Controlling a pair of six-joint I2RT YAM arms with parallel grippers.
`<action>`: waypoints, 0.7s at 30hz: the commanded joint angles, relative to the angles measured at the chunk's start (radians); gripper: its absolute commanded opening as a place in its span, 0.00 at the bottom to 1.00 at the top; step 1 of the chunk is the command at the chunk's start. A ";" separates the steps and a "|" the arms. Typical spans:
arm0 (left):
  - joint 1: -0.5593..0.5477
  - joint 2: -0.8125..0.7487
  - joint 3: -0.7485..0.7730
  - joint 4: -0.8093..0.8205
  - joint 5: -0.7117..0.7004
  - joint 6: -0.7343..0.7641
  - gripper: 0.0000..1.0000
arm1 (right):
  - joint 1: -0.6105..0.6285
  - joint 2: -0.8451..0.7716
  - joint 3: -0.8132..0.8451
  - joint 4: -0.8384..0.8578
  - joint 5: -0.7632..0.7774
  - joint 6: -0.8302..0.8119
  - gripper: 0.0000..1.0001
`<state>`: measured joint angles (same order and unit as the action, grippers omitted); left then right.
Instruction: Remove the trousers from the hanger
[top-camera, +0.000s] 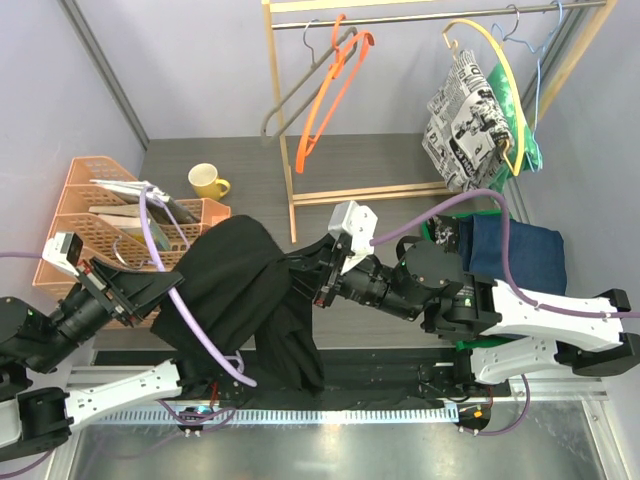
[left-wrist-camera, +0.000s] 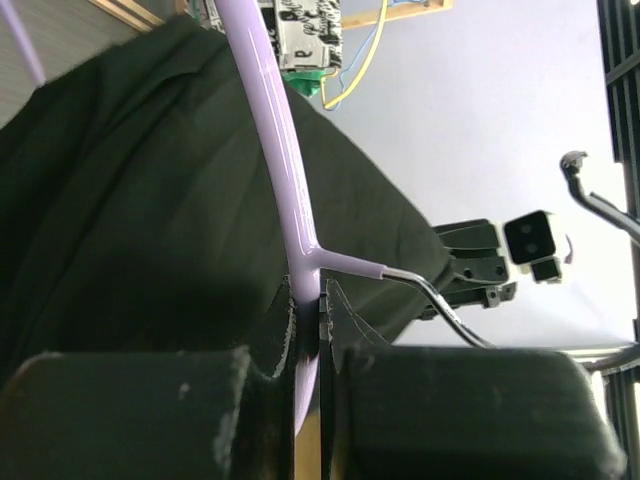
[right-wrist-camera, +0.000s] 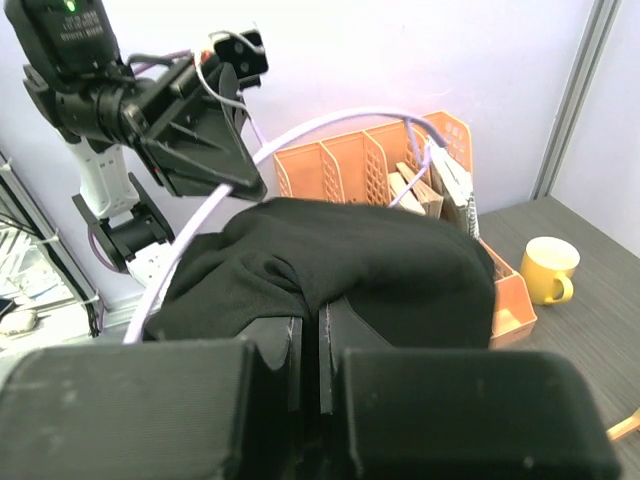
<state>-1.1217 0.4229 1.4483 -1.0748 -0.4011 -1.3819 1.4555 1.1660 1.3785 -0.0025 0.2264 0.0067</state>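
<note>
Black trousers (top-camera: 235, 295) hang draped over a lilac hanger (top-camera: 160, 250) between the two arms. My left gripper (top-camera: 163, 283) is shut on the hanger's neck (left-wrist-camera: 305, 255), just below its metal hook (left-wrist-camera: 440, 300), and the black cloth (left-wrist-camera: 150, 200) fills the view behind. My right gripper (top-camera: 297, 272) is shut on a fold of the black trousers (right-wrist-camera: 330, 250), and the lilac hanger (right-wrist-camera: 300, 135) arcs above them. Newspaper-print trousers (top-camera: 462, 120) hang on a yellow hanger (top-camera: 500, 60) at the rack. Navy denim trousers (top-camera: 520, 255) lie at the right.
A wooden rack (top-camera: 290, 120) stands at the back with orange hangers (top-camera: 335, 85) and green cloth (top-camera: 528, 150) on it. An orange file organiser (top-camera: 95, 215) sits at the left. A yellow mug (top-camera: 207, 181) stands beside it.
</note>
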 joint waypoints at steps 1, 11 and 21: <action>-0.016 0.011 -0.023 -0.002 -0.048 0.029 0.00 | -0.004 -0.054 0.097 0.072 0.021 -0.002 0.01; -0.038 0.022 -0.020 0.036 -0.039 0.046 0.00 | -0.004 -0.002 0.097 0.050 0.135 -0.054 0.01; -0.039 0.057 -0.065 -0.007 -0.071 0.081 0.00 | -0.004 0.001 0.208 0.032 0.442 -0.209 0.01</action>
<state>-1.1572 0.4370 1.3994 -1.0824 -0.4164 -1.3476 1.4555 1.1931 1.4837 -0.0601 0.4938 -0.1066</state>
